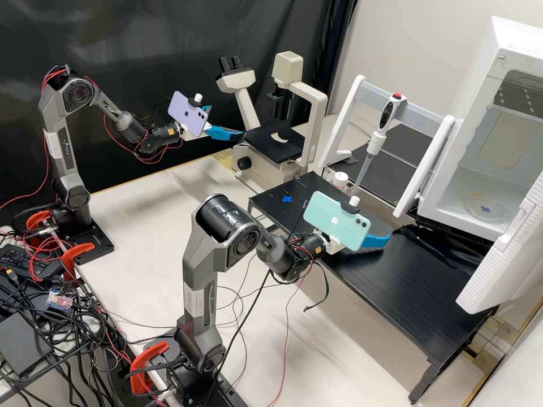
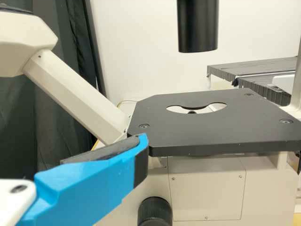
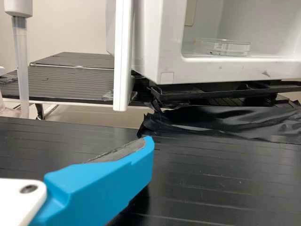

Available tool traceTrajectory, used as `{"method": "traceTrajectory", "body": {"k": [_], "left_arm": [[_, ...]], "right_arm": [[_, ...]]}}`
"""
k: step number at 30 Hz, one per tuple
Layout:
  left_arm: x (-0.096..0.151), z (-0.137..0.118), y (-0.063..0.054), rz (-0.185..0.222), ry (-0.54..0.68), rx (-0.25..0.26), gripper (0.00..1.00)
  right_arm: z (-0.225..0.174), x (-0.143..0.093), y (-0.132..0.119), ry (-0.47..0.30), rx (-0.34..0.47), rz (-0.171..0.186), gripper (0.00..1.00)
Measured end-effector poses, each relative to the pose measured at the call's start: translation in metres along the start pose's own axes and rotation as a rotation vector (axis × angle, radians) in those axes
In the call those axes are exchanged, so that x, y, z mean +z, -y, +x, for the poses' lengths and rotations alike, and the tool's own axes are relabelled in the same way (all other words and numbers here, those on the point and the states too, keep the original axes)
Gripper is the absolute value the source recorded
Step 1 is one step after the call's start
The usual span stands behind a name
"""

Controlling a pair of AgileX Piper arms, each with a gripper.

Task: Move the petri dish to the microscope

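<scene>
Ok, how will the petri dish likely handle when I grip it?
The petri dish looks clear and thin-walled, so probably light and stiff but easily cracked by a hard squeeze. Its smooth-looking wall may slip. Lying flat, low and wide, it would likely slide rather than tip if nudged.

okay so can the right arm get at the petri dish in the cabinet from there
Probably yes: the white box-shaped cabinet is open, and nothing visible blocks the dark grey right arm from the clear round petri dish, just behind the front lip.
</scene>
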Motion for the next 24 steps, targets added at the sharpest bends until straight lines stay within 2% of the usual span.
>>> {"method": "traceTrajectory", "body": {"k": [13, 15, 20, 24], "left_arm": [[0.0, 0.0, 0.0, 0.0, 0.0, 0.0, 1.0], [0.0, 0.0, 0.0, 0.0, 0.0, 0.0, 1.0], [0.0, 0.0, 0.0, 0.0, 0.0, 0.0, 1.0], [0.0, 0.0, 0.0, 0.0, 0.0, 0.0, 1.0]], "right_arm": [[0.0, 0.007, -0.006, 0.023, 0.022, 0.001, 1.0], [-0.001, 0.013, -0.014, 0.041, 0.044, 0.0, 1.0], [-0.005, 0.025, -0.033, 0.074, 0.106, 0.038, 1.0], [0.002, 0.029, -0.055, 0.095, 0.163, 0.044, 1.0]]}}
